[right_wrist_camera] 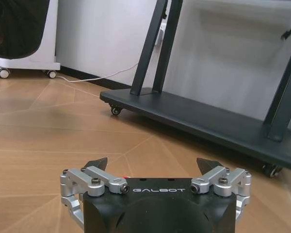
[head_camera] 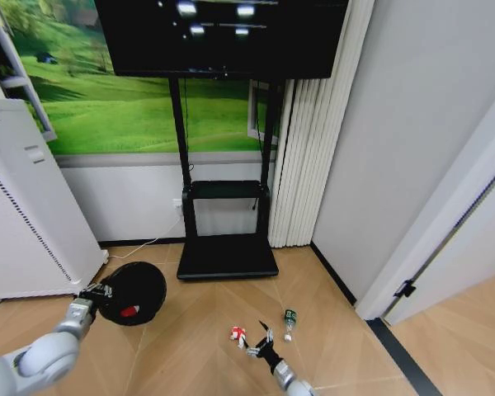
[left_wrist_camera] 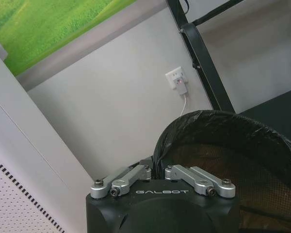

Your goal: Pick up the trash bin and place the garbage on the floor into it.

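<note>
The trash bin (head_camera: 136, 289), black and round with a black liner, is tilted with its mouth toward me above the wood floor at the left. My left gripper (head_camera: 97, 292) is shut on its rim; in the left wrist view the gripper (left_wrist_camera: 157, 171) clamps the lined rim of the bin (left_wrist_camera: 233, 145). A red piece of garbage (head_camera: 129, 311) lies inside the bin. On the floor, a red-and-white wrapper (head_camera: 238, 333) and a small clear bottle with a green label (head_camera: 289, 322) lie apart. Between and just in front of them, my right gripper (head_camera: 261, 338) (right_wrist_camera: 153, 167) stands open and low over the floor.
A white perforated appliance on casters (head_camera: 25, 214) stands at the left. A black TV stand (head_camera: 227, 256) with a low wheeled base (right_wrist_camera: 199, 121) is straight ahead against the wall. A white cable (head_camera: 140, 244) runs along the floor. A door frame (head_camera: 429, 256) closes the right.
</note>
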You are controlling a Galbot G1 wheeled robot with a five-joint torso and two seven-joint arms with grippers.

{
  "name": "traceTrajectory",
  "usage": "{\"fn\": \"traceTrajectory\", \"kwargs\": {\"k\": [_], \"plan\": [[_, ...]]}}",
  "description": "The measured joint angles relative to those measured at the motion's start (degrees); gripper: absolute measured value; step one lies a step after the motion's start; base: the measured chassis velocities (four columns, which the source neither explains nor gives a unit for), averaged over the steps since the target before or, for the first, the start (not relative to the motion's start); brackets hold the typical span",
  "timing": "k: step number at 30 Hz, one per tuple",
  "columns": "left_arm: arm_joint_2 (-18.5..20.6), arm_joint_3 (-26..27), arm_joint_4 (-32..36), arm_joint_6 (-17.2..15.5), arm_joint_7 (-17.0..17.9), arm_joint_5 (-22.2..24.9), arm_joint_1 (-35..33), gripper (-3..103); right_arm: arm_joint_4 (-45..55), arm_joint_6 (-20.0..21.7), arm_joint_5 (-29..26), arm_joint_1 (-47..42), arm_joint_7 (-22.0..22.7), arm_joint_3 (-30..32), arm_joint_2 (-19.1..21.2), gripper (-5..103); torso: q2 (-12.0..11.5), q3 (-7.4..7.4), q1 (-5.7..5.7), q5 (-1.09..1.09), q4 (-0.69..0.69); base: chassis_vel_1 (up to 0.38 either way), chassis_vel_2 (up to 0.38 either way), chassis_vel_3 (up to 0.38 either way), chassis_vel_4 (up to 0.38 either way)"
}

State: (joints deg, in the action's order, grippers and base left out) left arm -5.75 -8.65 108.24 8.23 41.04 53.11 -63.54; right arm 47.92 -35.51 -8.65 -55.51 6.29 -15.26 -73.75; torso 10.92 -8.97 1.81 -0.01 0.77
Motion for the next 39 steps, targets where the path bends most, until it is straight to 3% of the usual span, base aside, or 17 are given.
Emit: {"fn": "traceTrajectory", "kwargs": {"k": [4, 15, 29, 32, 39], "plan": [[-0.4, 0.2, 0.6, 0.1, 0.8, -0.1, -0.2, 7, -0.3, 1.4, -2.2, 0.3, 0.6, -0.5, -1.5, 100, 0.0, 0.0, 0.0, 0.01, 0.0, 0.0, 0.0, 0.0, 0.0], [-1.1, 0.3, 0.2, 0.2, 1.0, -0.4, -0.1, 7, -1.5, 0.8, 2.8, 0.8, 5.5, 0.8, -3.9, 100, 0.0, 0.0, 0.0, 0.01, -0.01, 0.0, 0.0, 0.0, 0.0], [-2.6, 0.2, -1.2, 0.4, 0.1, -0.8, -0.3, 7, -3.4, -2.4, 2.5, 1.7, -3.4, 2.6, -2.4, 100, 0.0, 0.01, -0.01, 0.01, -0.01, -0.011, 0.012, 0.012, -0.011], [-2.7, 0.2, -1.1, 0.4, 0.1, -0.8, -0.3, 7, -3.5, -2.9, 2.6, 1.8, -3.5, 2.4, -2.5, 100, 0.0, 0.0, -0.01, 0.01, 0.0, -0.088, 0.114, 0.108, -0.085], [-3.1, 0.2, -1.0, 0.5, 0.0, -1.0, -0.3, 7, -3.0, -2.6, 5.5, 1.3, 1.3, 1.4, -2.8, 100, 0.0, -0.02, 0.03, 0.02, 0.01, -0.16, 0.154, 0.142, -0.163]]}}
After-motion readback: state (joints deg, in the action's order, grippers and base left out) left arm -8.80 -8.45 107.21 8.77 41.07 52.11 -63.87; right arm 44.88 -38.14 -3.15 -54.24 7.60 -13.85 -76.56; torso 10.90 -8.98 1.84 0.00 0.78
